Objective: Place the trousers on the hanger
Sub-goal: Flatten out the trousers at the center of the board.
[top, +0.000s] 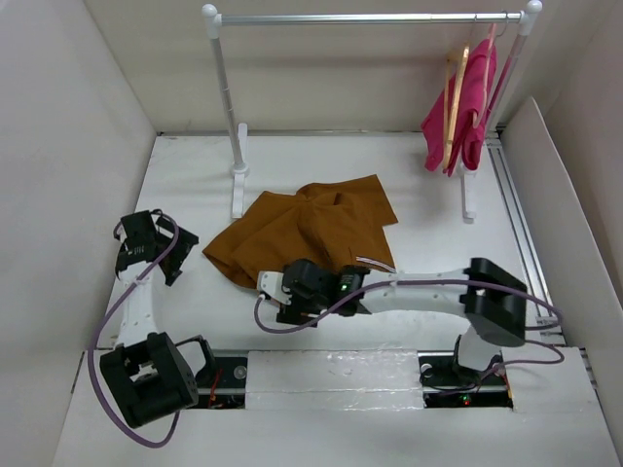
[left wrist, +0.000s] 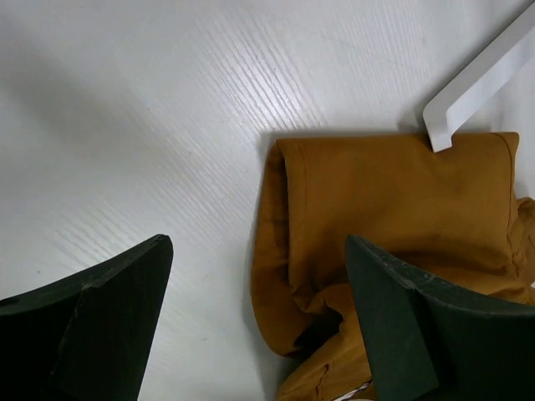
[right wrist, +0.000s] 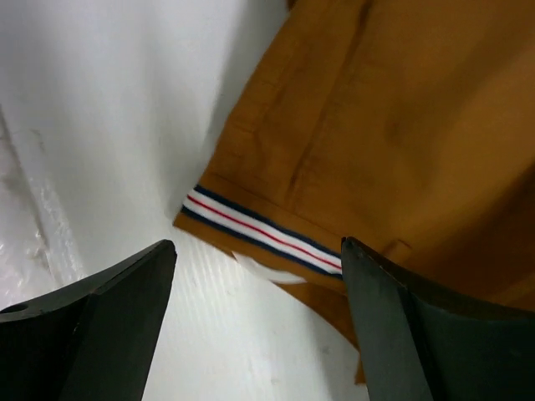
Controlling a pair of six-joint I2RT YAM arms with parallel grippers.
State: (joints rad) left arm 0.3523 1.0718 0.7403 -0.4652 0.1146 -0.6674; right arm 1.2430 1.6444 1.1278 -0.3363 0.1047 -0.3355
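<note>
The rust-brown trousers (top: 311, 229) lie crumpled on the white table in the middle of the top view. The tan wooden hanger (top: 454, 97) hangs on the rail at the back right, next to a pink garment. My right gripper (top: 275, 295) is open and low at the trousers' near edge. In the right wrist view (right wrist: 259, 326) the striped waistband (right wrist: 259, 230) lies just ahead of the open jaws, not gripped. My left gripper (top: 164, 243) is open and empty to the left of the trousers. In its wrist view (left wrist: 259, 322) a folded edge of the trousers (left wrist: 393, 209) lies between and beyond the jaws.
The white-and-silver clothes rail (top: 370, 17) spans the back, with its left foot (top: 239, 180) just behind the trousers, also in the left wrist view (left wrist: 476, 83). A bright pink garment (top: 472, 102) hangs at its right end. White walls enclose the table.
</note>
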